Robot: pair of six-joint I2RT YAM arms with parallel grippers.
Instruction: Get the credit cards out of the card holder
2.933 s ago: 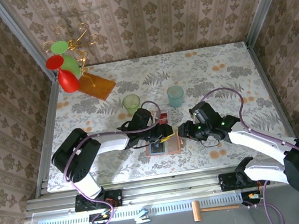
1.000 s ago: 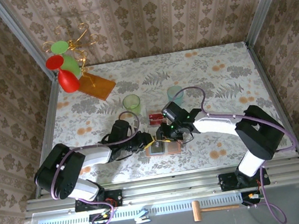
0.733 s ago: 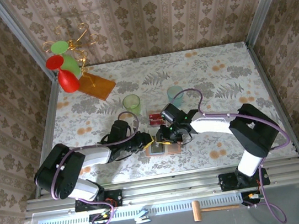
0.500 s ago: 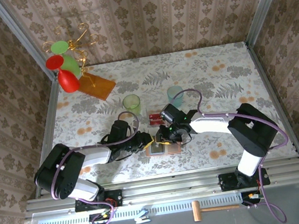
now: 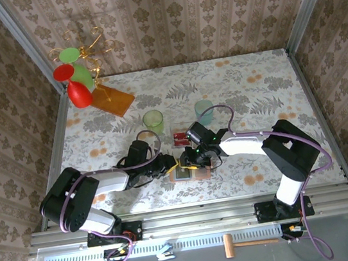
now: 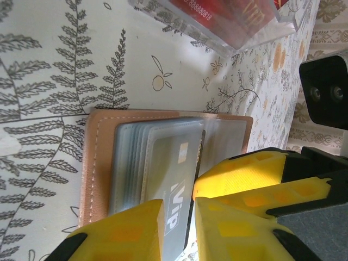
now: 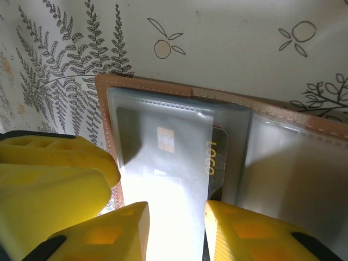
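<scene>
top external view has the card holder [image 5: 191,173] open flat on the counter [image 5: 252,87] between both arms, mid-extraction: left hand [image 6: 178,215] part open at the sleeved vip card [image 6: 163,185] edge, right hand [image 7: 175,217] astride the sleeve, grip can't tell, next probably needs a straight slide-out.

Green cup [image 5: 153,119] and pale blue cup [image 5: 204,110] stood apart on floral table [image 5: 250,74]; orange board [image 5: 112,99] lay far left, near red-green ornament [image 5: 74,76].
</scene>
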